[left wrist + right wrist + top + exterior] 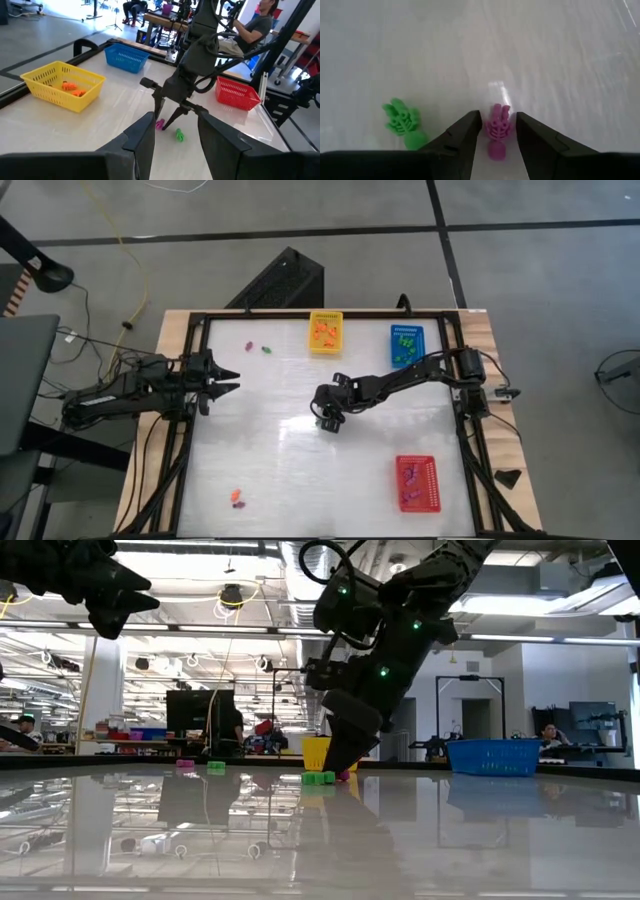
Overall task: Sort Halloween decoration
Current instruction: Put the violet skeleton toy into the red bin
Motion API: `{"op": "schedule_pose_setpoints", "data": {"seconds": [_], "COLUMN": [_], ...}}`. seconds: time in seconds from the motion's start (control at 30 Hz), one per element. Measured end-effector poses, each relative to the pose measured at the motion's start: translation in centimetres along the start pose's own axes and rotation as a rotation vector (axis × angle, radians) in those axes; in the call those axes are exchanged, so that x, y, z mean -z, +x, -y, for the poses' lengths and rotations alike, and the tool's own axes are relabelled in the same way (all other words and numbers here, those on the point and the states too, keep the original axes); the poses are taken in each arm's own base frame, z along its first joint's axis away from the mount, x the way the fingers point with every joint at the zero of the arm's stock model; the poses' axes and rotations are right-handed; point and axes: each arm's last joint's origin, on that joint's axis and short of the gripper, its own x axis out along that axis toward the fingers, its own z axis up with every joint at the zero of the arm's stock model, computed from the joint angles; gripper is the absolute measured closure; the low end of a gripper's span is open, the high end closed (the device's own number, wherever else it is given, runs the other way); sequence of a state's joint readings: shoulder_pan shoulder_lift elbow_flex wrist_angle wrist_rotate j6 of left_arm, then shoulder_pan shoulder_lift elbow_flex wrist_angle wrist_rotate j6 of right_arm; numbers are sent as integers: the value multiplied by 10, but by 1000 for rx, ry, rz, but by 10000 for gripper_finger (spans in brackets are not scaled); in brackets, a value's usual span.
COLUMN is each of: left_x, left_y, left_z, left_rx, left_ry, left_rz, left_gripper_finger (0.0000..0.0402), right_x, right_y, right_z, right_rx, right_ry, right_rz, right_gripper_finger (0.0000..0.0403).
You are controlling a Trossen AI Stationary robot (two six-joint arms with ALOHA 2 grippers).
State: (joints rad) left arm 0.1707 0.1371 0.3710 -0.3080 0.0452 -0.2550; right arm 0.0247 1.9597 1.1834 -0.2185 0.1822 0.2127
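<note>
A purple trinket [497,131] lies flat on the white table, with a green trinket [402,122] close beside it. My right gripper [498,120] slants down over the table's middle [330,423]. It is open, with one finger on each side of the purple trinket and a sliver of table showing between each finger and the trinket. The left wrist view shows both trinkets, purple [160,124] and green [179,135], by my right gripper's fingertips. My left gripper [232,380] waits open and level above the table's left edge.
The yellow basket [325,332] with orange pieces and the blue basket [406,345] with green pieces stand along the far edge. The red basket [417,482] is near right. Loose trinkets lie far left [257,347] and near left [237,500].
</note>
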Motion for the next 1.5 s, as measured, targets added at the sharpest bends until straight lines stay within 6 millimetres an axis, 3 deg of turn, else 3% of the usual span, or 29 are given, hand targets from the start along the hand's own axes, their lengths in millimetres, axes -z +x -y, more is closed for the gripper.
{"op": "schedule_pose_setpoints", "data": {"seconds": [0.27,0.4,0.6,0.73,0.93,1.03,1.2,1.5], "left_x": [0,0,0,1,3,3,1,2], "left_y": [0,0,0,0,0,0,0,0], "left_z": [0,0,0,0,-1,-1,-1,-1], "left_rx": [0,0,0,-3,-6,-7,-12,-16], "left_ry": [0,0,1,0,1,1,14,9], "left_rz": [0,-1,-2,-15,-27,-26,-13,-14], "left_gripper_finger": [264,264,264,264,264,264,264,264], "right_x": [-1,-5,-11,-7,10,17,15,1], "right_y": [-4,-17,-61,-96,-147,-159,-138,-48], "right_z": [0,2,8,8,-23,-38,-39,-4], "right_rx": [-5,-15,-15,-88,-231,-131,145,181], "right_ry": [-2,-3,6,113,232,247,282,624], "right_rz": [1,16,16,-42,-124,-66,66,19], "right_gripper_finger": [315,346,352,370,380,355,302,192]}}
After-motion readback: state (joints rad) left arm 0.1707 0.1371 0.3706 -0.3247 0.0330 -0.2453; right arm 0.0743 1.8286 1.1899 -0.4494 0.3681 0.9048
